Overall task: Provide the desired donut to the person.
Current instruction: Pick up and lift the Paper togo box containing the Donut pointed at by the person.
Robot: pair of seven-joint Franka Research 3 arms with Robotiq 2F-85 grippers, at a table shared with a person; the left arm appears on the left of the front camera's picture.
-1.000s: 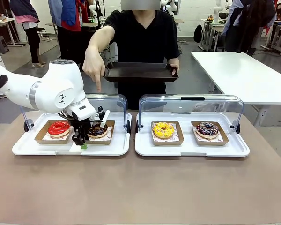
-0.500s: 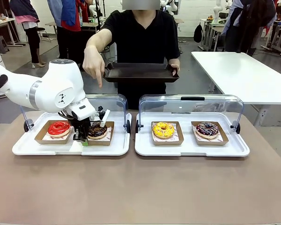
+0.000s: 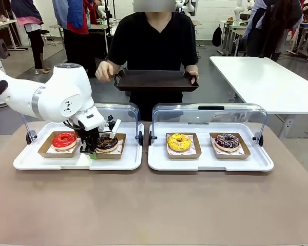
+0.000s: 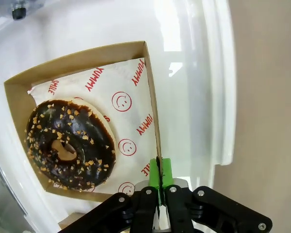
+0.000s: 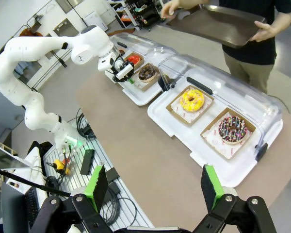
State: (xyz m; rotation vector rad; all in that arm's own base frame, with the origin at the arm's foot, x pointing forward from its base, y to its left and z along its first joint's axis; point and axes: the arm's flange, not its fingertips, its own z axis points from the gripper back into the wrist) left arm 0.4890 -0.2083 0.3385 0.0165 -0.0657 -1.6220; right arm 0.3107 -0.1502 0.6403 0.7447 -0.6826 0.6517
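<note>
Left gripper (image 4: 160,177) is clenched on a side wall of the cardboard box (image 4: 77,57) holding the chocolate donut (image 4: 70,143), on the left display tray (image 3: 51,160). With the grasp apparently made, the next move is to lift the box level and carry it far across to the person's (image 3: 154,41) dark tray (image 3: 154,79). Right gripper (image 5: 150,187) hangs spread open.

Brown table (image 3: 154,205) bears left tray (image 3: 41,163) and right tray (image 3: 205,164)

A robotics lab, clearly: a long white rectangular worktable (image 3: 267,82) at two o'clock on a smooth grey floor (image 3: 218,77), a white jointed robot arm (image 5: 26,53) at ten o'clock, black cables (image 5: 85,127) and a small black control box (image 5: 87,161) trailing beneath at eight (proper bench clutter).
</note>
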